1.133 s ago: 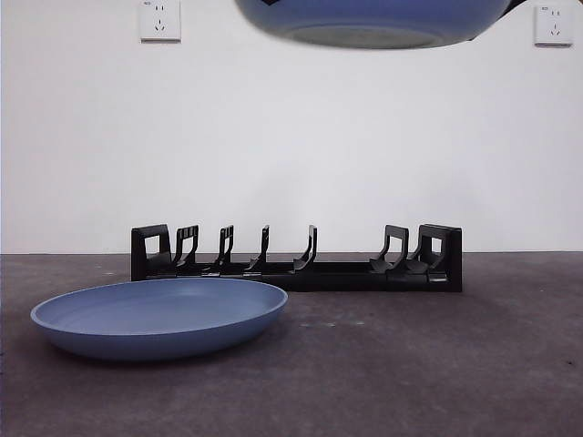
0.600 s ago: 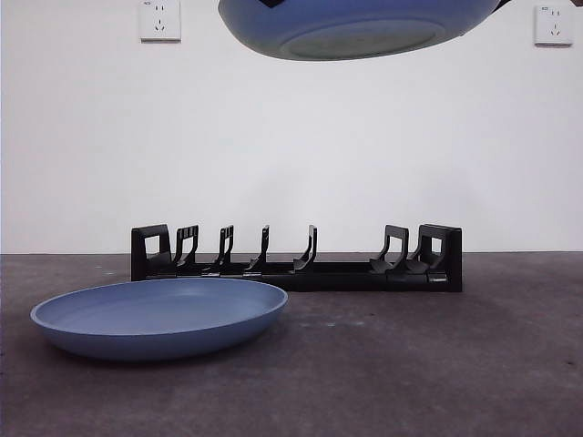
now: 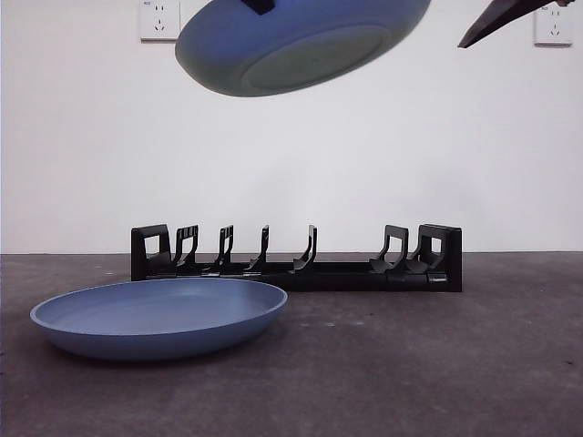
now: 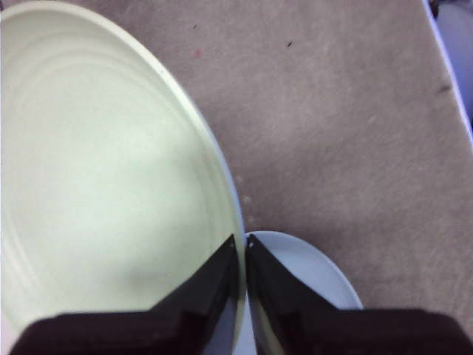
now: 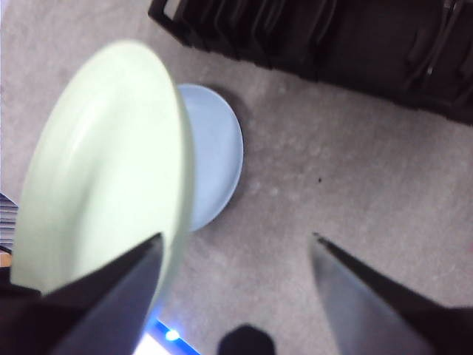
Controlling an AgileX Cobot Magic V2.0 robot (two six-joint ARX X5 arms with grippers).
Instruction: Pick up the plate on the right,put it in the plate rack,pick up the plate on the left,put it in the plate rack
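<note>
A tilted plate is held high above the plate rack, its rim clamped in the left claw. The right claw is spread apart, holding nothing. A second plate is seen resting on the bench, in front of the rack.
</note>
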